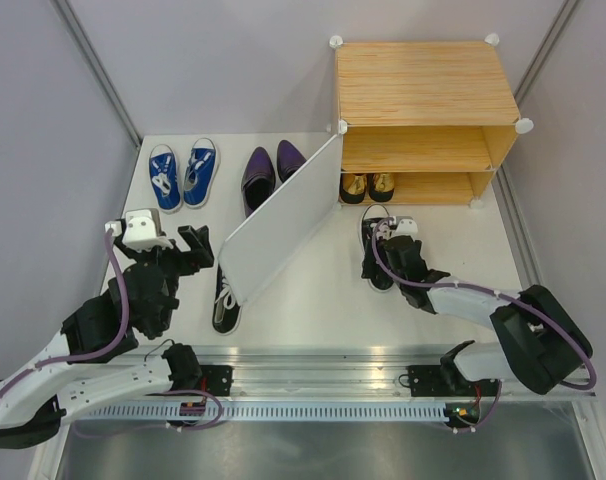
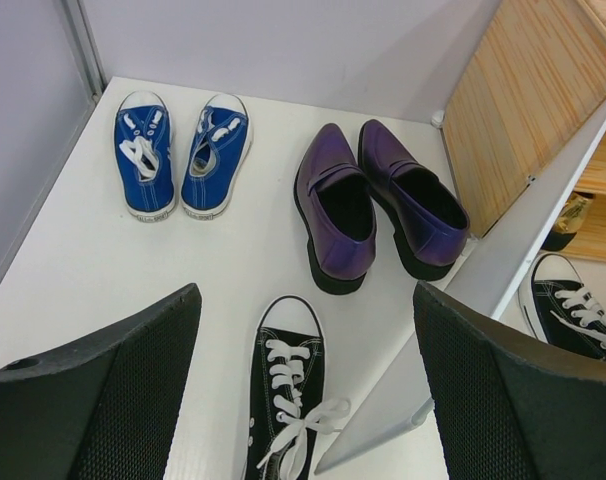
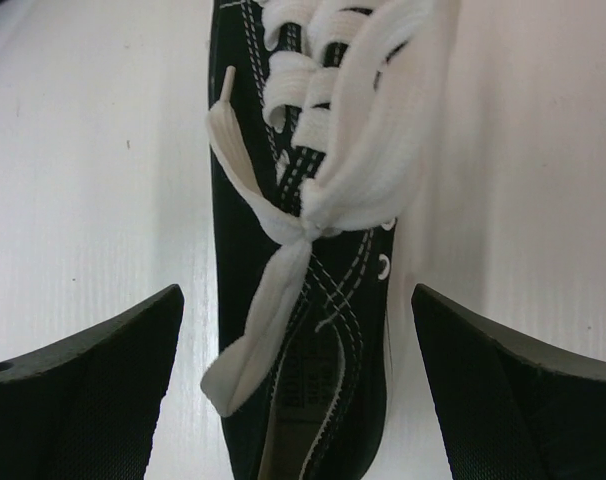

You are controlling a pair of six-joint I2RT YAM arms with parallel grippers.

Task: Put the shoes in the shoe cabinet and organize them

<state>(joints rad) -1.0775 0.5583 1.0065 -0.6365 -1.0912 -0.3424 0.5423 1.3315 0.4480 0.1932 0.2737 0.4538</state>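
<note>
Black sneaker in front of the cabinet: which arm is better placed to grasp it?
Right. The right pincer is open over that sneaker, fingers either side. The open left pincer is beyond the white door, near the other black sneaker.

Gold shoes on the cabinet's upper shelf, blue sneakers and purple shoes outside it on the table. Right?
No: the gold shoes sit on the lower shelf of the cabinet, as the top external view shows. The blue sneakers and purple shoes are outside it on the table.
</note>
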